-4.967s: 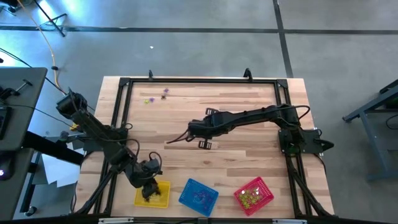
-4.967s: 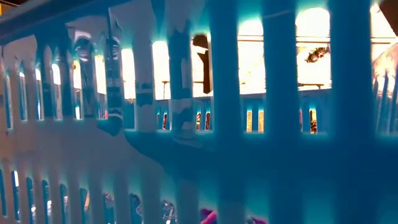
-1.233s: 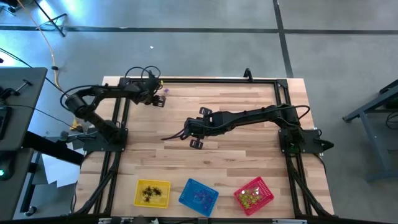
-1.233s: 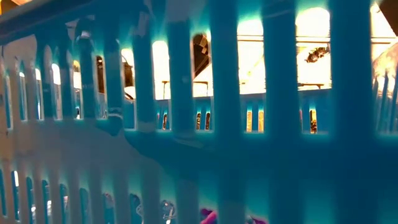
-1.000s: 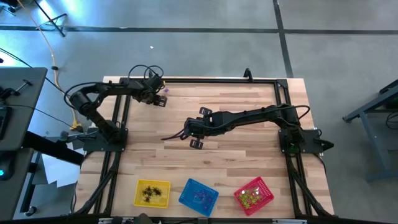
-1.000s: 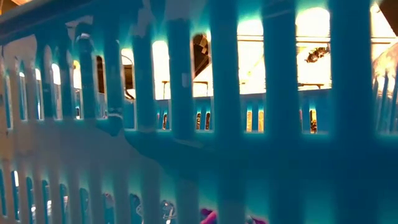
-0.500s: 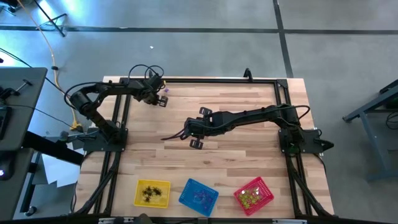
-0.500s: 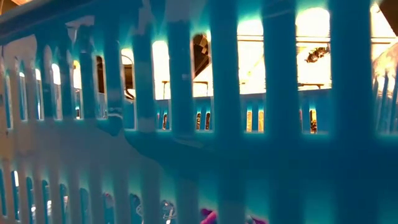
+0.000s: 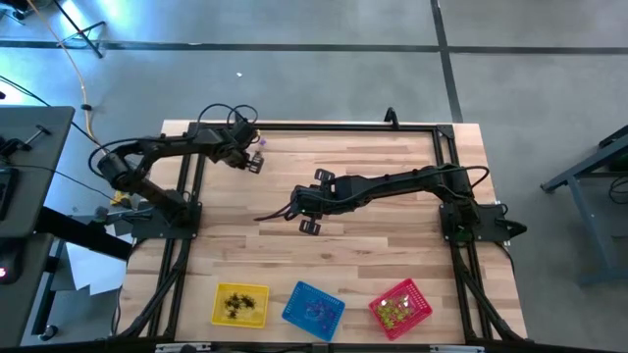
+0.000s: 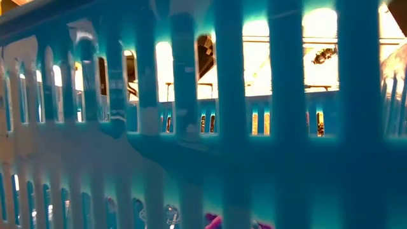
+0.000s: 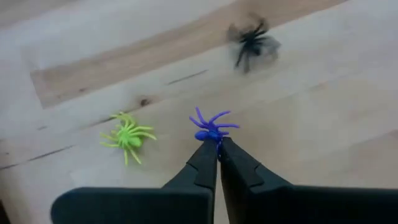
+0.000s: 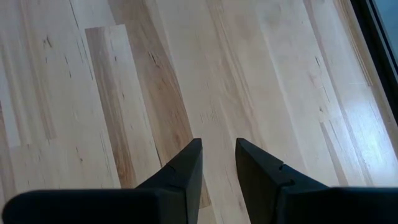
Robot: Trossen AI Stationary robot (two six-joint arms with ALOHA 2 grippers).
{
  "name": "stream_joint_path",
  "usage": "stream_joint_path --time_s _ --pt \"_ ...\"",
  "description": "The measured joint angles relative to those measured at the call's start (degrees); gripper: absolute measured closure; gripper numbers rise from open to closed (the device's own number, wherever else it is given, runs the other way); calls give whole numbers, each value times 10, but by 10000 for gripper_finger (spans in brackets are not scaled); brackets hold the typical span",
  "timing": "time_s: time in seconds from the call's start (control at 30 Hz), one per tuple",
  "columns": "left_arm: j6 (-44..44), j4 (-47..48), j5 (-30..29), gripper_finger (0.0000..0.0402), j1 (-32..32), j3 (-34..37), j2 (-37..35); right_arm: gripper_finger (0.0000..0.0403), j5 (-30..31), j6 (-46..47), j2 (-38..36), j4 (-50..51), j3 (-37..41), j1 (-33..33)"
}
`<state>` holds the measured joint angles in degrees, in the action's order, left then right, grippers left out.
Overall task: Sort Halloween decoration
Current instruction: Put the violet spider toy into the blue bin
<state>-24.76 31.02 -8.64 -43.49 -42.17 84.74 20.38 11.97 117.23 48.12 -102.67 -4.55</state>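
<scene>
Left gripper (image 11: 217, 144), jaws clenched on purple spider (image 11: 211, 126) for sorting; right gripper (image 12: 217, 152), jaws released, waits mid-desk (image 9: 392, 245).

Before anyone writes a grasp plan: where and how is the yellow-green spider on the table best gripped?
Probably pinch the yellow-green spider across its small central body, coming straight down from above. It lies flat on the wooden table with thin legs splayed all round, leaving no side purchase.
</scene>
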Motion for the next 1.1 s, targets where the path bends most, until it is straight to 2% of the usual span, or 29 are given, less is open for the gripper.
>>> stream_joint_path --time_s 0.23,0.43,0.73,0.93,1.1 --pt "26 12 -3 401 39 -1 -80 311 0 0 0 0 0 0" --pt "25 12 -4 401 124 -1 -154 311 0 0 0 0 0 0" --pt "-43 7 -17 401 352 -2 -227 311 0 0 0 0 0 0" --pt "-138 -5 -76 401 526 -2 -226 311 0 0 0 0 0 0" --pt "-228 -29 -107 401 645 -2 -215 311 0 0 0 -1 0 0"
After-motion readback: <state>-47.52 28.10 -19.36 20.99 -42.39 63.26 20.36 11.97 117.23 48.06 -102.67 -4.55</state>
